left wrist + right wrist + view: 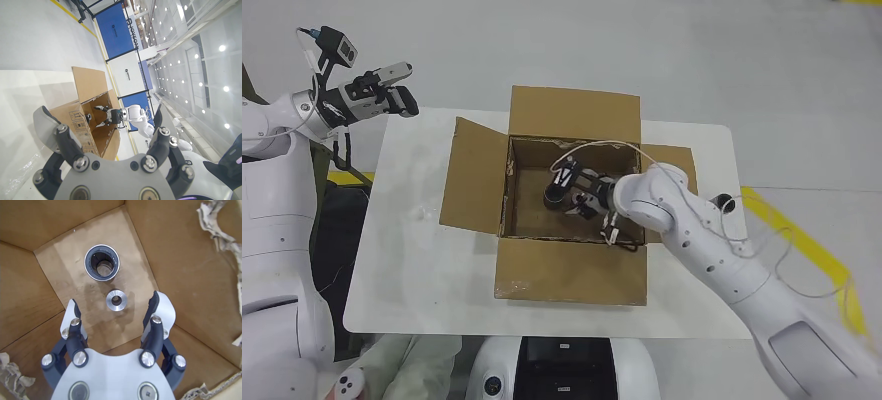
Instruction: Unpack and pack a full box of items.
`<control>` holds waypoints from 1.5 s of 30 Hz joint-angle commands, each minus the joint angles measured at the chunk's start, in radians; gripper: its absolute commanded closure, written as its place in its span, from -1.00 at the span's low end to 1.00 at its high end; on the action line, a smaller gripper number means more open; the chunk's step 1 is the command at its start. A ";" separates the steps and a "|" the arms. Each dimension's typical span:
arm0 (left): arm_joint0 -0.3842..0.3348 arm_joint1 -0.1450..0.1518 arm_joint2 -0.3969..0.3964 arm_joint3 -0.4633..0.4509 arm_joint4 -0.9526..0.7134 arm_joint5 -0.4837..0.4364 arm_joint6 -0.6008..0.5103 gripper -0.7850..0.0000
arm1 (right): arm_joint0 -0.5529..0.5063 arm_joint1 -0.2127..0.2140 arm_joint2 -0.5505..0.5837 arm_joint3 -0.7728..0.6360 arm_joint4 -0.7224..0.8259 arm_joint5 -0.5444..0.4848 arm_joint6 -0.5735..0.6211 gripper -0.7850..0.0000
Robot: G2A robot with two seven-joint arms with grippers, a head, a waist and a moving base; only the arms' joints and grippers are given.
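Right claw (114, 297) spread over metal ring (116, 300) inside box (179, 256); symbols (80, 123) printed outside.

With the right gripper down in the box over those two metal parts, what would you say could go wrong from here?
1. The bushing stands near the sleeve; the open right gripper could knock the sleeve if it overshoots.
2. The bushing's smooth, bevelled top may slip out of the grip.
3. The arm's loose white cable loops over the box and might snag on a wall during the lift.
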 commanded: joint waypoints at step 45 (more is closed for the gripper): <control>0.000 0.000 0.000 0.000 0.000 0.000 0.000 -1.00 | 0.160 -0.135 -0.101 0.374 0.039 -0.053 -0.020 1.00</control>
